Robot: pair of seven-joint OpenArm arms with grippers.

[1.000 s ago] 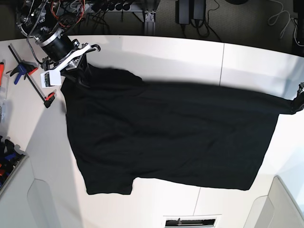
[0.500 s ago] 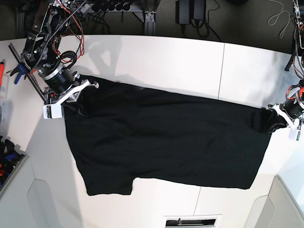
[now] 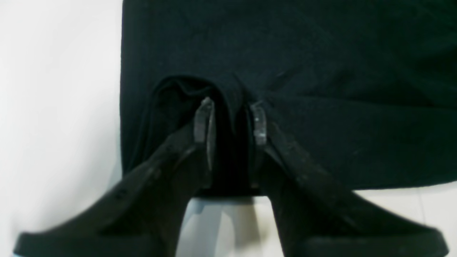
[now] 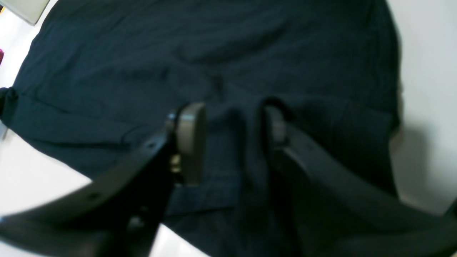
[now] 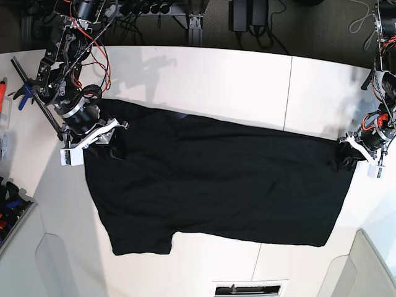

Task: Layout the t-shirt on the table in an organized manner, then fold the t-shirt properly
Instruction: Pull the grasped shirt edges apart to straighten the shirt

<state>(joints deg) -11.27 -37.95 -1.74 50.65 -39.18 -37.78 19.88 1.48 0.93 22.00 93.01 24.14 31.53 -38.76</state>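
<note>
Lying flat on table (image 5: 204, 74): t-shirt (image 5: 216, 179) | left gripper (image 3: 228, 117): parted, cloth ridge between jaws | right gripper (image 4: 232, 135): spread, straddling cloth fold

The t-shirt (image 5: 216, 185) lies spread across the table (image 5: 247, 80), an arm at each end.

Beyond the far edge, along the top of the frame, a dark floor (image 5: 322, 28) carries cables (image 5: 365, 21) and black boxes (image 5: 247, 13). Clamps (image 5: 28, 90) lie at upper left.
</note>
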